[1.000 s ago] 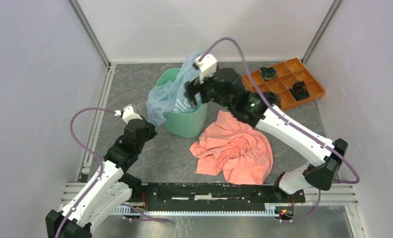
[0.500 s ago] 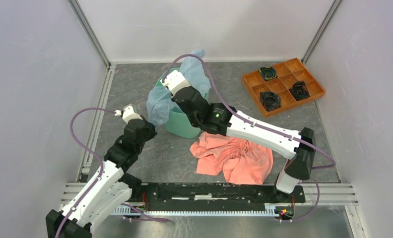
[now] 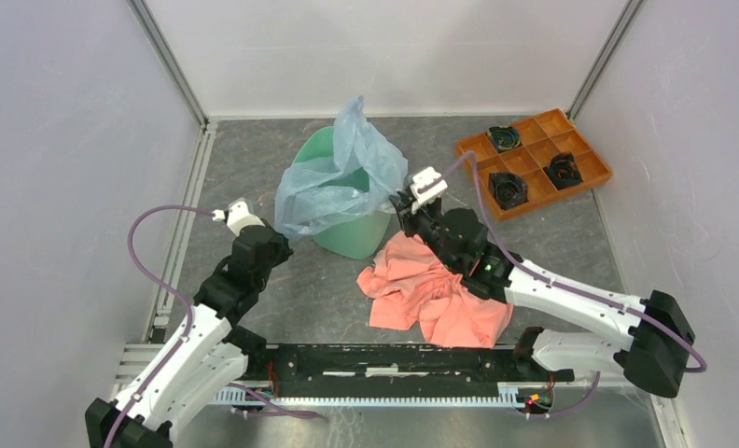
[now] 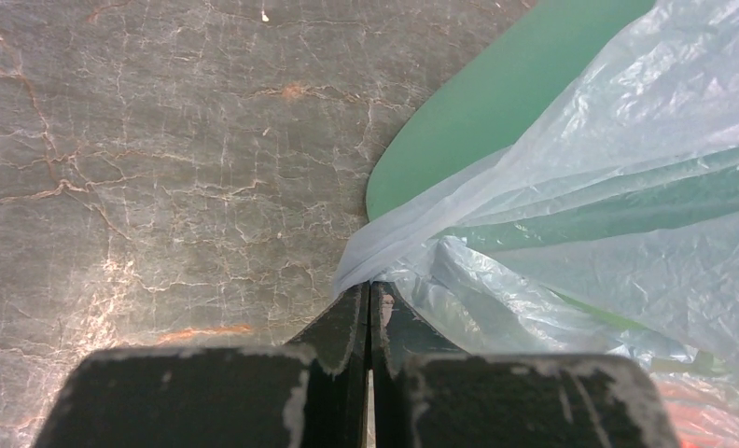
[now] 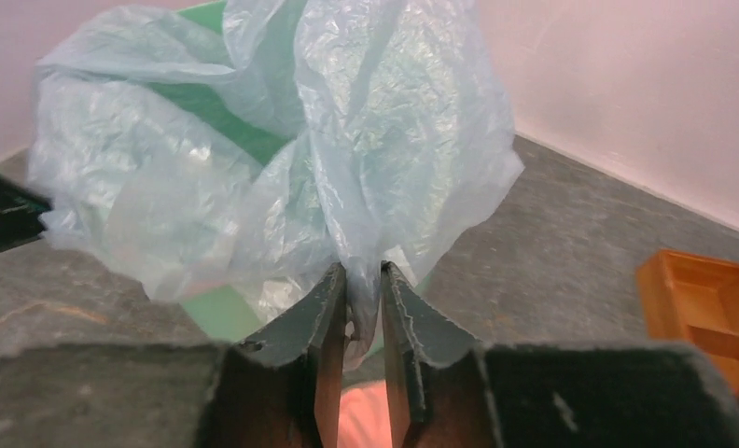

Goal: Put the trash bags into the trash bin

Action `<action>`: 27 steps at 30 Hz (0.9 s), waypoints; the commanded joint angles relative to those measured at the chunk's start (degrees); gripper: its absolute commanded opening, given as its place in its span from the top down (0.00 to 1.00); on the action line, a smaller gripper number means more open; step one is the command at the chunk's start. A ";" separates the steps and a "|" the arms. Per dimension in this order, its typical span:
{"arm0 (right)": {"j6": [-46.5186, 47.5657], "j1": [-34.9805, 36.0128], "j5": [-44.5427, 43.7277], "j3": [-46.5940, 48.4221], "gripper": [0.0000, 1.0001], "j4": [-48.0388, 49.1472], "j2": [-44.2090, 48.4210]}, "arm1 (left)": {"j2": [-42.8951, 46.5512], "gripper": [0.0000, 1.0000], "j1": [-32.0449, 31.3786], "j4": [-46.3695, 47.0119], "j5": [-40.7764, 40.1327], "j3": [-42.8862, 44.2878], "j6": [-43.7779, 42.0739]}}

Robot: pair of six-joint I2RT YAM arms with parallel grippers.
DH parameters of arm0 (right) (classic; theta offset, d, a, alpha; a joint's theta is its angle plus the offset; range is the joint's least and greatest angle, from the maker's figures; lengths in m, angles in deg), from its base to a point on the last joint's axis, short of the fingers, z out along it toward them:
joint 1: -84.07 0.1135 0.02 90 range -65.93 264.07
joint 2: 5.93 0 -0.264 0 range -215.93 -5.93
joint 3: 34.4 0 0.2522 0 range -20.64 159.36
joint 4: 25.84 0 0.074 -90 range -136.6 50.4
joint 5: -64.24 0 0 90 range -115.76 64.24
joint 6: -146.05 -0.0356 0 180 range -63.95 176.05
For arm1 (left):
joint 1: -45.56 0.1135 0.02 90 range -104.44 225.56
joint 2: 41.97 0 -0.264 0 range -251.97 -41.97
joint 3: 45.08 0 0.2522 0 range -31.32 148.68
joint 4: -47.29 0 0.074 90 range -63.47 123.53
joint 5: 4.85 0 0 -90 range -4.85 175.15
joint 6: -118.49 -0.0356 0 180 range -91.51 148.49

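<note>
The trash bag (image 3: 347, 159), thin pale blue plastic, is draped over the mouth of the mint-green trash bin (image 3: 352, 233) and rises in a peak at the back. My left gripper (image 3: 284, 227) sits at the bin's left side, shut on the bag's left edge. The left wrist view shows that pinch (image 4: 369, 287), with the bag (image 4: 608, 187) stretching away over the bin (image 4: 496, 103). My right gripper (image 3: 401, 198) is at the bin's right side. Its jaws (image 5: 363, 273) are closing on a fold of the bag (image 5: 347, 131), with the bin (image 5: 207, 112) behind.
A crumpled salmon-pink cloth (image 3: 440, 280) lies on the table just right of the bin, under my right arm. An orange compartment tray (image 3: 534, 159) with dark items stands at the back right. White walls and metal rails enclose the table.
My right gripper swung from above the bin's far side down to its near right side and is closing on the bag's edge. The bag now spreads wider over the bin. The left arm stayed put.
</note>
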 commanded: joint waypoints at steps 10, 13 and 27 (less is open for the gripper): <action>-14.80 -11.79 26.88 -15.48 0.88 30.99 1.64 | 2.00 0.98 0.12 0.67 3.04 -0.25 0.42; -17.03 -13.62 27.67 -14.91 0.88 27.93 1.19 | 0.40 0.98 0.16 1.75 4.68 -0.87 1.28; -13.84 -18.62 30.85 -10.27 0.78 9.17 2.16 | 6.05 0.98 0.16 -1.71 -1.40 -2.44 3.23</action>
